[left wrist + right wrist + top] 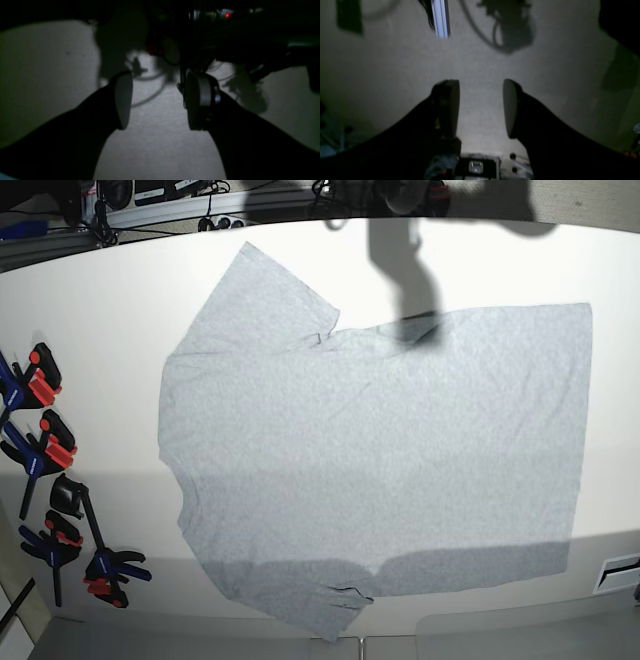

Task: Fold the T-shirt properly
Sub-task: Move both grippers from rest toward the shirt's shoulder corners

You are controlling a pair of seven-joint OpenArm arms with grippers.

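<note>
Left wrist view: the left gripper (156,100) has its two dark fingers (123,100) standing well apart with nothing between them, above a pale, dimly lit weave that may be cloth or bare surface; the picture is too dark to tell which. In the right wrist view the right gripper (481,108) is likewise spread and empty, its fingers (510,107) hanging over the same kind of pale ground, with arm shadows thrown across it.

In the base view neither gripper appears. The large light heather-grey short-sleeved cotton T-shirt (380,450) lies spread flat on the white surface (110,310), plain side up, collar end toward the view's left and hem toward its right. One sleeve points to the far edge, the other to the near edge, where its tip is slightly turned under. A few shallow creases cross the body. A row of black clamps with red and blue handles (50,480) lies near the left edge of the surface, apart from the shirt.

Handling, as judged: the fabric is light, soft and limp, so it should drape and drag when lifted. Pinching the hem corners or shoulder seams, one per gripper, seems the surest hold. No fold has yet been made.
</note>
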